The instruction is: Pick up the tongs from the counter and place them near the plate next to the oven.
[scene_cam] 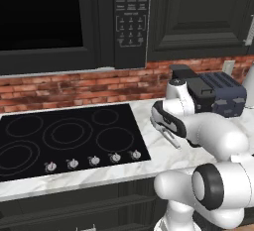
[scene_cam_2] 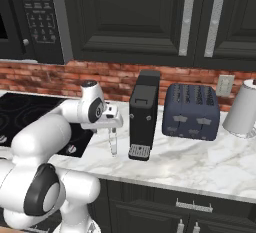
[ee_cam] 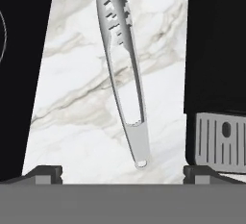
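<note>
Jaws apart, hovering over tongs (ee_cam: 122,69) lying flat on worktop (ee_cam: 81,122), coffee machine (scene_cam_2: 143,115) beside. Grasp not yet made; carry to plate remains.

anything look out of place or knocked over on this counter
Nothing stands out. The slim silver metal tongs lie flat on the white marble counter between the glossy black cooktop and the black coffee machine, which stands upright.

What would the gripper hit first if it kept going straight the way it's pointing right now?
Most likely the tongs, lying on the counter between the open fingertips. The gripper looks down onto them, the cooktop on one side, the coffee machine on the other. Height above them is unclear.
</note>
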